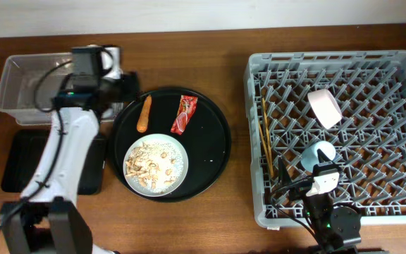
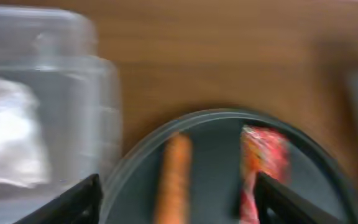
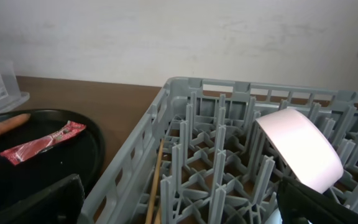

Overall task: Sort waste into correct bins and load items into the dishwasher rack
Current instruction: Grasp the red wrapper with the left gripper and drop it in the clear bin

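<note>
My left gripper point(image 1: 125, 88) is open and empty, over the far-left rim of the round black tray point(image 1: 213, 152), beside the clear box point(image 1: 20, 85). In the left wrist view its fingers point(image 2: 179, 211) straddle the orange carrot stick point(image 2: 174, 177), with the red wrapper point(image 2: 263, 155) to its right. A white napkin point(image 2: 5, 137) lies in the clear box point(image 2: 98, 93). Carrot point(image 1: 144, 113) and wrapper point(image 1: 184, 114) lie on the tray by the white plate point(image 1: 182, 155) of beige scraps point(image 1: 150, 167). My right gripper point(image 1: 309, 173) is open and empty over the grey rack point(image 1: 372, 63), which holds the white bowl point(image 1: 325, 107), blue cup point(image 1: 321, 152) and chopsticks point(image 1: 265, 137).
The flat black tray point(image 1: 16, 166) lies at the front left, partly under my left arm. In the right wrist view the bowl point(image 3: 300, 149) leans on the pegs and a chopstick point(image 3: 155, 180) lies along the rack's left wall. Bare wood separates the tray and the rack.
</note>
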Motion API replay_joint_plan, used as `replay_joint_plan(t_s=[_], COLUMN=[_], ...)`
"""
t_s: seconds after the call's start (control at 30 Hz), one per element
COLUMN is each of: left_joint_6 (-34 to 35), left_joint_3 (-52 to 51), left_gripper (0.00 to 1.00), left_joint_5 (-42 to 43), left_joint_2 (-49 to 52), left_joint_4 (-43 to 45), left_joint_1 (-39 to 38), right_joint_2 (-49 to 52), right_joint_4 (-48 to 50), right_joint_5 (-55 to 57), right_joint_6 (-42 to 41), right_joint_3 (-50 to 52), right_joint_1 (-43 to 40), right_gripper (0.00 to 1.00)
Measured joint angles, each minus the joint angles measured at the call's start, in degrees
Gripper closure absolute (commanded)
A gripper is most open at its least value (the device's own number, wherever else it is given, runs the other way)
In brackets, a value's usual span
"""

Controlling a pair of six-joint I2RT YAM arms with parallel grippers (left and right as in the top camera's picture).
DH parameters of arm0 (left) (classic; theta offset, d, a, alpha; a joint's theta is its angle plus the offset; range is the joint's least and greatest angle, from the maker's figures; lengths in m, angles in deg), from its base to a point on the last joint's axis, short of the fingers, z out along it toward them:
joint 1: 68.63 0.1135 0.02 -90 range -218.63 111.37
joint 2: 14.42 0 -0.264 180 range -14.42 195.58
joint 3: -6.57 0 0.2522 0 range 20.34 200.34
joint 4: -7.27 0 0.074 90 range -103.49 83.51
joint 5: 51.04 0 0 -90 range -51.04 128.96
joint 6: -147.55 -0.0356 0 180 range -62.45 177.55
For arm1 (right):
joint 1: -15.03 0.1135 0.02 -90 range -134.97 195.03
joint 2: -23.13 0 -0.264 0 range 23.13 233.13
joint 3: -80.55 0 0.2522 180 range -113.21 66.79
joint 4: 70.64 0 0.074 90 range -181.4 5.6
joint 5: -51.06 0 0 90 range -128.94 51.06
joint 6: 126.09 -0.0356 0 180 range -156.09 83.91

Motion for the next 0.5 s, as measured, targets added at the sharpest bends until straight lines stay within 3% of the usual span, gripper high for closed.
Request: replay_joint_plan(t_s=[0.1, 0.23, 0.4, 0.43, 0.5], left_joint_6=[-0.3, -0.3, -0.4, -0.6, -0.6], left_joint_3=[-0.1, -0.8, -1.2, -1.2, -1.3], left_gripper=[0.37, 0.37, 0.49, 0.54, 0.93], left_joint_5=[-0.7, -7.0, -10.1, -10.2, -10.4], left_joint_2=[0.8, 8.6, 18.3, 19.5, 20.9], left_joint_4=[-4.4, -1.4, 0.6, 0.8, 1.0], left_joint_1=[-10.8, -20.2, -21.3, -21.1, -21.1], right_joint_2=[0.0, 0.0, 0.0, 0.0, 0.0], right_joint_4=[0.0, 0.0, 0.0, 0.0, 0.0], right_joint_5=[0.0, 0.0, 0.0, 0.0, 0.0], right_joint_6=[-0.1, 0.0, -0.1, -0.1, 0.0], right_joint_3=[0.0, 0.0, 0.0, 0.0, 0.0], right_joint_1=[0.0, 0.0, 0.0, 0.0, 0.0], right_gripper=[0.02, 0.02, 0.02, 0.02, 0.02])
